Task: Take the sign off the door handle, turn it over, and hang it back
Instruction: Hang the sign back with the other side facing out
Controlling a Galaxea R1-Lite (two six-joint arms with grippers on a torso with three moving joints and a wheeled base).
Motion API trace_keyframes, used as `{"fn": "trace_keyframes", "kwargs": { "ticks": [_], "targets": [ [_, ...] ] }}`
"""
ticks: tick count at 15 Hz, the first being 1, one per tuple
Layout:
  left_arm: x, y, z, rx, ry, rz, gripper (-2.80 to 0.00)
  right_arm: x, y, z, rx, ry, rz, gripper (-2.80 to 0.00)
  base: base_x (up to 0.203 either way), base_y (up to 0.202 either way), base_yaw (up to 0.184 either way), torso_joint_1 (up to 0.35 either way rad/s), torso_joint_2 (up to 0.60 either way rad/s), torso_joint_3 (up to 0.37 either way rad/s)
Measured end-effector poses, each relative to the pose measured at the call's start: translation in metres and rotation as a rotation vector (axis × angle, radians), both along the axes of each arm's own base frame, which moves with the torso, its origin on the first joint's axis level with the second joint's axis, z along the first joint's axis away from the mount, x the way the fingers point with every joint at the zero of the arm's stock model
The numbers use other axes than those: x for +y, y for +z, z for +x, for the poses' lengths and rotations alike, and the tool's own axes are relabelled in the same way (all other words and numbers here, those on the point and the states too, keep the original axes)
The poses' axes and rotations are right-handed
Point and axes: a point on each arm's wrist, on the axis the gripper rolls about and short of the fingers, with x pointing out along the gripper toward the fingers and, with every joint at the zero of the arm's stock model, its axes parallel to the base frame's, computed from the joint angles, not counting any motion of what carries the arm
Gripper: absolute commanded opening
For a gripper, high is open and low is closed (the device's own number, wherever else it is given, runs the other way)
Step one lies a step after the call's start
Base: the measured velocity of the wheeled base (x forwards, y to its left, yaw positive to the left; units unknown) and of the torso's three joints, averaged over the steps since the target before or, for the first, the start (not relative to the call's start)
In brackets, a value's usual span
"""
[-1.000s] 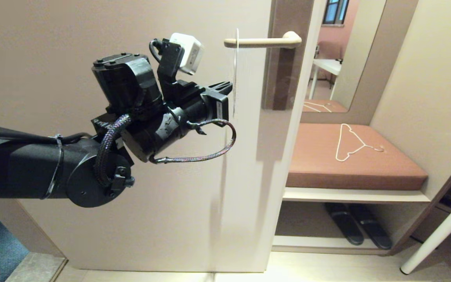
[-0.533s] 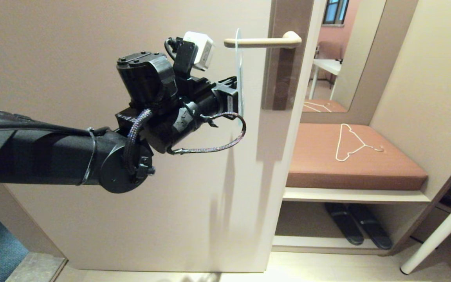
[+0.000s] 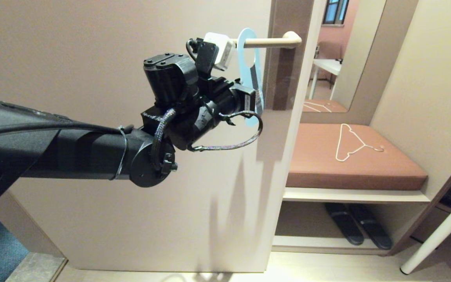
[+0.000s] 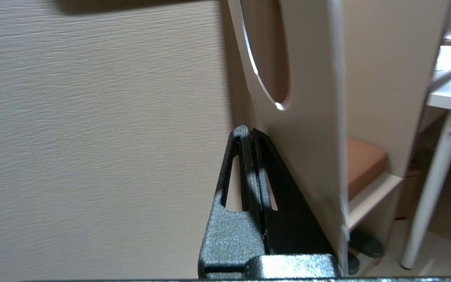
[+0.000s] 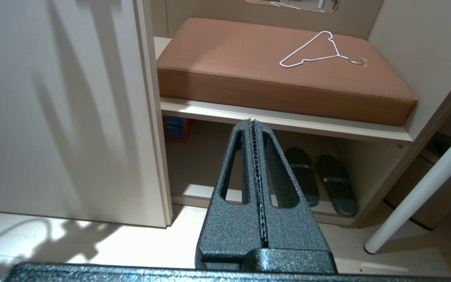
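With your left pincer (image 3: 257, 102) pinching the sign (image 3: 249, 70) low down, its oval hole threaded on the door handle (image 3: 266, 42), slide it further along the lever before letting go, right pincer (image 5: 253, 129) parked and pressed together

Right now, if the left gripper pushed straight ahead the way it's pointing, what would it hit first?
The left gripper, shut, already has the sign against its tip; the sign hangs on the door handle. Going on, it would push the sign sideways, with the brown door-frame strip apparently next in line, though depth is unclear.

Wire hanger (image 3: 350, 143) on cushioned bench (image 3: 386, 172)
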Motion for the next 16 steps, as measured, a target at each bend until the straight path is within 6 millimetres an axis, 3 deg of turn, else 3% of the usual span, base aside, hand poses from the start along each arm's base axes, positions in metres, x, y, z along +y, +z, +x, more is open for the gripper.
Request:
{"fn": "trace_keyframes", "kwargs": {
  "ticks": [16],
  "targets": [
    [-0.05, -0.006, -0.003, -0.032, -0.101, -0.02, -2.8, 0.0, 0.0, 0.0, 0.0, -0.005, 0.006, -2.8, 0.0, 0.0, 0.0, 0.0, 0.0, 0.0]
  ]
}}
